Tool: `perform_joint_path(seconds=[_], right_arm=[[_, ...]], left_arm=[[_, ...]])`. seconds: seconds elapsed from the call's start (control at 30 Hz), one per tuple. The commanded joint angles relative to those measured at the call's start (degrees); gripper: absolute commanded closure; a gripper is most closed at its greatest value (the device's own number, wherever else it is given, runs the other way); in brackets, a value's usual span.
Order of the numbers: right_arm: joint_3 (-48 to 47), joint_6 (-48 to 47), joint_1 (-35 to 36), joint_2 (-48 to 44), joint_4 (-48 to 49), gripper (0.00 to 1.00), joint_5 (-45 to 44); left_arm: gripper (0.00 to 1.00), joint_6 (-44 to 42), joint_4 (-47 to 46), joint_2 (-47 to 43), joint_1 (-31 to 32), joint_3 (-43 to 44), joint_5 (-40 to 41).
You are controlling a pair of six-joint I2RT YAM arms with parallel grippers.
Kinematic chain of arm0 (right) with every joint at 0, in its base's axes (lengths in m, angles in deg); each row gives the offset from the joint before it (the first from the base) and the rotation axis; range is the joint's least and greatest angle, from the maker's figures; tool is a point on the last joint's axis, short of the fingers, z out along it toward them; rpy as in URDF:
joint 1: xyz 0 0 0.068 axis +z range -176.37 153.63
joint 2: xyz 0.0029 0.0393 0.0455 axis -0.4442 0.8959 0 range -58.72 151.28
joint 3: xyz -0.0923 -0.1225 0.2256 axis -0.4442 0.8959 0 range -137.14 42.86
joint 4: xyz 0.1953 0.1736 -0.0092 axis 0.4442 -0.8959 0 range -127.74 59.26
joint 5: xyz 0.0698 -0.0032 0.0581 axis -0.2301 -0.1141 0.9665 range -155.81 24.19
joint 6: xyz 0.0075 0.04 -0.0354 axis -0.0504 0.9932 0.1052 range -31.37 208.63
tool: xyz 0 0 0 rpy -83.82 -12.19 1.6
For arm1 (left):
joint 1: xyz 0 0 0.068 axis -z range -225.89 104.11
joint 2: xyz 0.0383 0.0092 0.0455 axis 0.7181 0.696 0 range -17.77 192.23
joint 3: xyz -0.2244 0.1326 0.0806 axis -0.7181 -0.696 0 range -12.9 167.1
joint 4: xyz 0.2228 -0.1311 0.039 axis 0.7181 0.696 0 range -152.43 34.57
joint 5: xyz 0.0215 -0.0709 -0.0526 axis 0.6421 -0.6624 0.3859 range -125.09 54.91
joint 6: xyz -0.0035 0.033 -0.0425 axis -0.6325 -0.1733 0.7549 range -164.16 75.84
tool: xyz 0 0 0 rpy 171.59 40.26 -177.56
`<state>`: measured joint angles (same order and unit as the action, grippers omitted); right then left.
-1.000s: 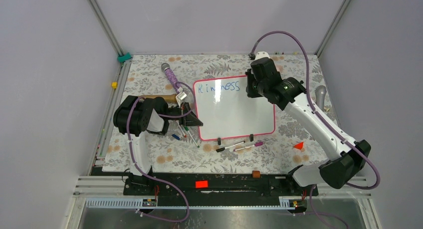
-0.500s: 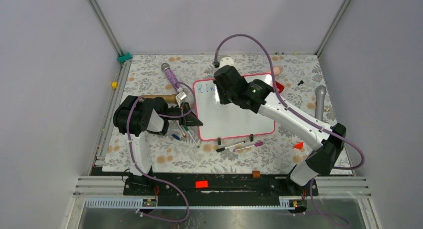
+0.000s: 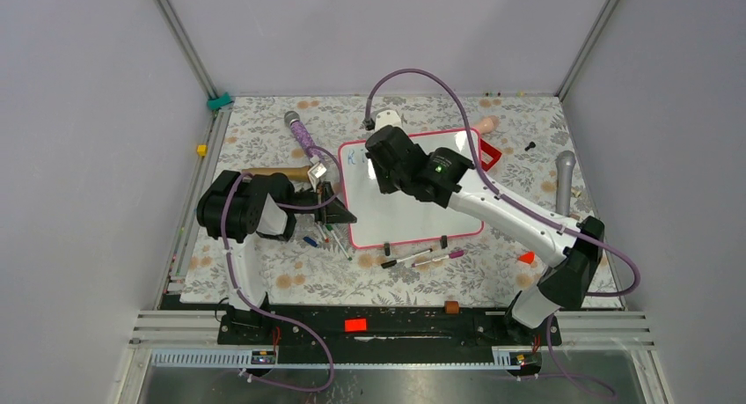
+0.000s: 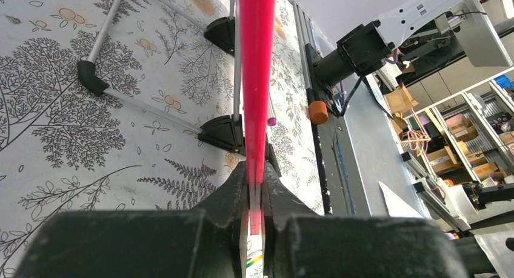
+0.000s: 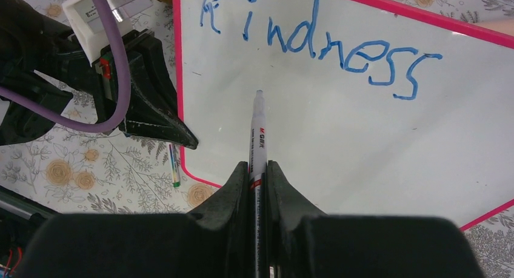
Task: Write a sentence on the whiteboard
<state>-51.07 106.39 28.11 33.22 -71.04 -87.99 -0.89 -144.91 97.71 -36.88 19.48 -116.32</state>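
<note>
The whiteboard (image 3: 413, 212), white with a pink-red rim, lies mid-table; "Kindness" is written in blue along its top edge (image 5: 315, 45). My left gripper (image 3: 345, 215) is shut on the board's left rim (image 4: 256, 96). My right gripper (image 5: 258, 169) is shut on a white marker (image 5: 257, 132). The marker's tip hangs over the bare board just below the "i" of the word. In the top view the right gripper (image 3: 380, 171) covers most of the writing.
Several loose pens (image 3: 422, 259) lie below the board's near edge beside its two black clip feet (image 3: 443, 242). More pens (image 3: 324, 235) lie by the left gripper. A purple microphone (image 3: 302, 137), a grey microphone (image 3: 564, 177) and red bits (image 3: 490, 153) sit around the floral mat.
My right arm has swung from the board's right end leftward across the top and now sits over its upper left part. The left arm and board have not moved.
</note>
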Motion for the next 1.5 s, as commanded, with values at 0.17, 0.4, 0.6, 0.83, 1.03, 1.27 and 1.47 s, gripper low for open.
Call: perform_joint_path(seconds=[0.17, 0.4, 0.6, 0.83, 1.03, 1.27, 1.47], right_arm=[[0.09, -1.24, 2.32, 2.25, 1.32, 1.0, -6.7], [-0.47, -2.86, 3.46, 3.95, 2.97, 1.0, -6.61], [-0.38, -3.67, 4.58, 4.25, 2.9, 1.0, -8.31], [-0.08, -3.55, 4.65, 4.45, 2.5, 1.0, -9.7], [-1.62, -3.69, 4.58, 6.05, 1.53, 1.0, -10.17], [-2.44, -4.13, 4.58, 7.06, 1.61, 1.0, -10.9], [-3.06, -4.46, 4.58, 7.86, 1.55, 1.0, -12.77]], left_arm=[[1.0, -2.74, -1.99, -1.84, -1.33, -1.98, 0.74], [1.0, -3.0, -2.07, -2.07, -0.94, -3.01, 0.6], [0.99, -3.28, -2.06, -2.17, -0.84, -3.0, 0.46], [0.97, -3.28, -2.01, -2.06, -0.87, -3.03, 0.41], [0.98, -3.36, -1.99, -2.09, -0.82, -3.06, 0.26], [0.98, -3.36, -1.99, -2.01, -0.78, -2.94, 0.03], [0.98, -3.36, -1.99, -2.01, -0.76, -3.03, 0.03]])
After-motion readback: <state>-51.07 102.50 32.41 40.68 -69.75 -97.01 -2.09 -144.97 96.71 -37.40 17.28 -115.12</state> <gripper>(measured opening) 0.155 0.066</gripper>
